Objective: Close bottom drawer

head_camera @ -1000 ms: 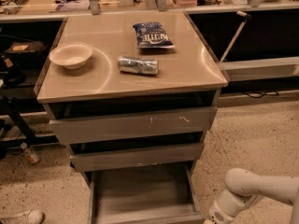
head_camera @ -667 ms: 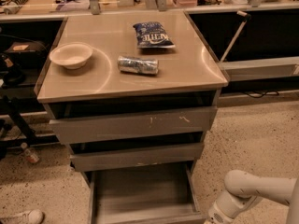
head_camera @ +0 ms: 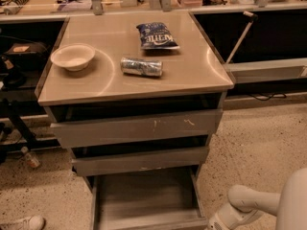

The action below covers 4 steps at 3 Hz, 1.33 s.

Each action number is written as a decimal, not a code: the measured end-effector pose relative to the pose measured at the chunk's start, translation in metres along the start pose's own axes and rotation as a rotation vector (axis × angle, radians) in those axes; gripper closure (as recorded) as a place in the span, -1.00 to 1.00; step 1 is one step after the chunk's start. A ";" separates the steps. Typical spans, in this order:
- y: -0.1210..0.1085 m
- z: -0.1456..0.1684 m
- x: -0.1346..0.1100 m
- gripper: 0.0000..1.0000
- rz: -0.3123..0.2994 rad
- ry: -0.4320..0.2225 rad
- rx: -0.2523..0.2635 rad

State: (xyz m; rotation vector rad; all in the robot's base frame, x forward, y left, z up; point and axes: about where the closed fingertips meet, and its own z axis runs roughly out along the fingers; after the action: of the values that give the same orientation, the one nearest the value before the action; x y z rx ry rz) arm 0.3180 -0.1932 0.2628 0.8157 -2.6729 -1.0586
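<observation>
- Bottom drawer [head_camera: 144, 202] stands pulled out of the cabinet [head_camera: 192, 75]
- Gripper [head_camera: 216, 223] sits by the drawer's right front corner, cut off at the edge; open or closed, cannot tell

Warm, yellowish light from overhead falls evenly on the cabinet top [head_camera: 192, 75], leaving pale arcs of sheen near the bowl [head_camera: 73, 56] and the can [head_camera: 141, 66]. Deep shadow fills the gaps above the two upper drawer fronts. The bottom drawer [head_camera: 144, 200] lies in dim shade. The gripper [head_camera: 217, 223], at the lower edge just right of that drawer, is pale and brightly lit.
</observation>
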 end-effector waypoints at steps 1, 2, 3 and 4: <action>-0.021 0.033 0.001 1.00 0.065 -0.027 -0.049; -0.023 0.040 0.002 1.00 0.071 -0.027 -0.057; -0.031 0.051 -0.002 1.00 0.082 -0.036 -0.081; -0.059 0.063 -0.023 1.00 0.126 -0.165 -0.112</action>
State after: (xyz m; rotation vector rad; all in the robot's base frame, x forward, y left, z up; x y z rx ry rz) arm 0.3419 -0.1796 0.1781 0.5537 -2.7251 -1.2812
